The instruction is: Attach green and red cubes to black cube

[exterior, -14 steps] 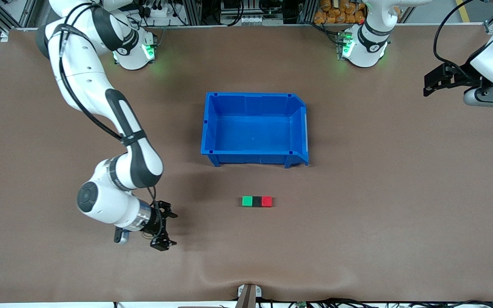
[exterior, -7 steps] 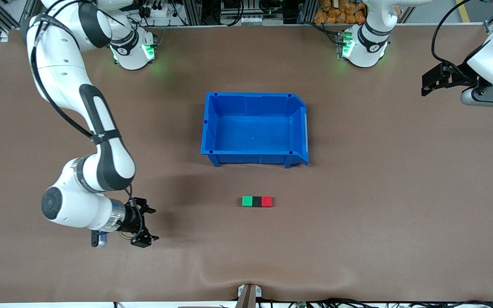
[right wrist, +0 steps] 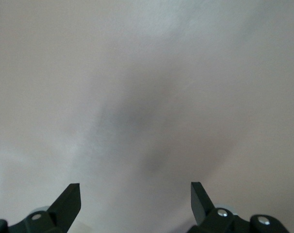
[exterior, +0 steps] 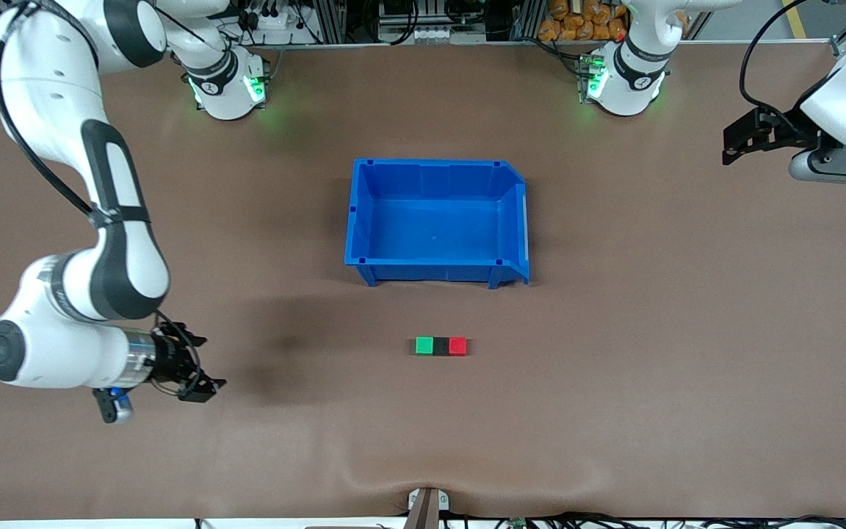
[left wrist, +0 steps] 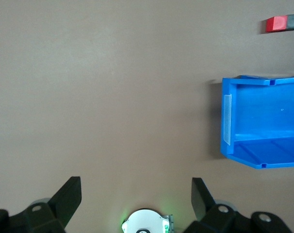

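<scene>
The green cube, the black cube and the red cube lie in one touching row on the brown table, black in the middle, nearer to the front camera than the blue bin. The row shows in the left wrist view, the red cube beside the black one. My right gripper is open and empty over the table toward the right arm's end, well apart from the row. My left gripper is open and empty, up over the left arm's end of the table.
The empty blue bin also shows in the left wrist view. The left arm's base shows between that gripper's fingers. The right wrist view shows only bare table with a shadow.
My right arm has drawn back from the cube row toward its own end of the table, gripper open. The left arm has barely moved. The cubes have not moved.
</scene>
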`<state>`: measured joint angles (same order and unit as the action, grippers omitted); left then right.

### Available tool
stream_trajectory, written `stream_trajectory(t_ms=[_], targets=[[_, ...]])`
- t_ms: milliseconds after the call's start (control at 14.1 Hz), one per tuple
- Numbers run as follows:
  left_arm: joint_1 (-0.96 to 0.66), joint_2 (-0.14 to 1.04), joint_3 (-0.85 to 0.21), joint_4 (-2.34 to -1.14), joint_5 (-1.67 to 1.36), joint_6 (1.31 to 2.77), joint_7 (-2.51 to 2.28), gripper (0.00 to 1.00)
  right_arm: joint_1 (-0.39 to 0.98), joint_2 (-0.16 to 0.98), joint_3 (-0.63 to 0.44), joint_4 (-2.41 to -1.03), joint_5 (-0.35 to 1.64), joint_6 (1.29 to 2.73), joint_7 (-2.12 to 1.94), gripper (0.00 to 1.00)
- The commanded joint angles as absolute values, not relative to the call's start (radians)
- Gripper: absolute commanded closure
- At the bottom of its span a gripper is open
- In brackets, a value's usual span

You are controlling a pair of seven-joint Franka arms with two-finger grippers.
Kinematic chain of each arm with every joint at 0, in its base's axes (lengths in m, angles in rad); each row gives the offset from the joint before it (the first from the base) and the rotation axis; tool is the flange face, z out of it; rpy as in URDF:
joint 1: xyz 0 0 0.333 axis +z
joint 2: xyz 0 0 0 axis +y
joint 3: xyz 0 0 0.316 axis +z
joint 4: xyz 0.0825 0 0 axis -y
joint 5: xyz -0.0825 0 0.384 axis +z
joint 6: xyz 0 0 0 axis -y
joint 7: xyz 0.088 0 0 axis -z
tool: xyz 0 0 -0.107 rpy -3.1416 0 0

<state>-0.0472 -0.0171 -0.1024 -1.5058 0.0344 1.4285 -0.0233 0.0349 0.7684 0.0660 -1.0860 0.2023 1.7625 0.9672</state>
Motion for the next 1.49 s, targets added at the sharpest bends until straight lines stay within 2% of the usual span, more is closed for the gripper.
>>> stream_trajectory(t_ms=[0,641,783,1423], targets=[[-0.048,-0.018,-0.112,-1.497,0.043,1.430,-0.038,0.00,-0.014,0.681,0.081,-1.117,0.175,1.685,0.849,0.00],[-0.046,-0.015,-0.114,-1.497,0.043,1.431,-0.038,0.00,-0.072,0.509,0.081,-1.124,0.046,1.401,0.499,0.00],[-0.046,-0.014,-0.114,-1.497,0.043,1.431,-0.038,0.00,-0.067,0.473,0.081,-1.124,-0.006,1.373,0.393,0.00],[-0.048,-0.015,-0.114,-1.497,0.043,1.431,-0.038,0.00,-0.055,0.313,0.083,-1.126,-0.011,1.261,0.166,0.00]])
